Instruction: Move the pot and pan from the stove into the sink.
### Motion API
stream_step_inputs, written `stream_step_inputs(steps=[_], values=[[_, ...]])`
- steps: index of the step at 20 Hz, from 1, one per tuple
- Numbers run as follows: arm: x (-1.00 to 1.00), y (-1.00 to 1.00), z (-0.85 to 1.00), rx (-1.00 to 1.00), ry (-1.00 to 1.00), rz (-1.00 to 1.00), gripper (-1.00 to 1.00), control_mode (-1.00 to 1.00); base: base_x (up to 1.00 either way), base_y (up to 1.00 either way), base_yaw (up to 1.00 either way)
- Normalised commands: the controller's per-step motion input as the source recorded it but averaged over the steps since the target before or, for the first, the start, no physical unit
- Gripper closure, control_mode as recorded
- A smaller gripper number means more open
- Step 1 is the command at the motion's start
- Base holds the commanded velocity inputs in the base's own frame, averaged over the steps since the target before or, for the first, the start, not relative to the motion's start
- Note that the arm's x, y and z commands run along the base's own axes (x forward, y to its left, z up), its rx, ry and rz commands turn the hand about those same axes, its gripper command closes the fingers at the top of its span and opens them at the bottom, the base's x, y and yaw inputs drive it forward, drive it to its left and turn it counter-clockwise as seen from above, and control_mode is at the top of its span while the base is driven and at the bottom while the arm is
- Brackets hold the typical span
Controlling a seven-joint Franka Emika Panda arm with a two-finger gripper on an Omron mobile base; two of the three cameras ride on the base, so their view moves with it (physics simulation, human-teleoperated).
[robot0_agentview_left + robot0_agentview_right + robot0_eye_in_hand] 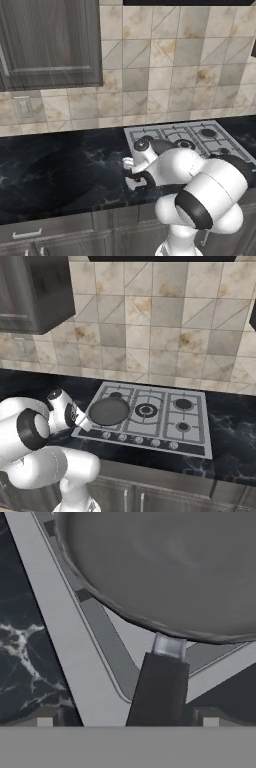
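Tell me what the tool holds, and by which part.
Nothing held: the tool is open, its tips straddling the pan handle without closing on it.

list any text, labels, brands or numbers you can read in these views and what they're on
None: no readable text, brand, number or sign in any view.
The stove and its front knobs carry no legible markings.
The pan and its handle are plain.
The wall outlet has no label.

Both base views share the stove; hand view looks close.
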Motion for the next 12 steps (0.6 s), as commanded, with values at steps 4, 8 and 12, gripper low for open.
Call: stream_step_inputs(steps=[4,8,12], values=[[0.0,-0.23,-0.93,0.03,0.0,0.05,-1.0,-1.0,0.0,0.0,0.0],[0.0,-0.08,-0.59,0.01,-0.01,0.02,-1.0,-1.0,0.0,0.0,0.0],[0.0,0.0,-0.03,0.0,0.0,0.0,1.0,-1.0,0.0,0.0,0.0]])
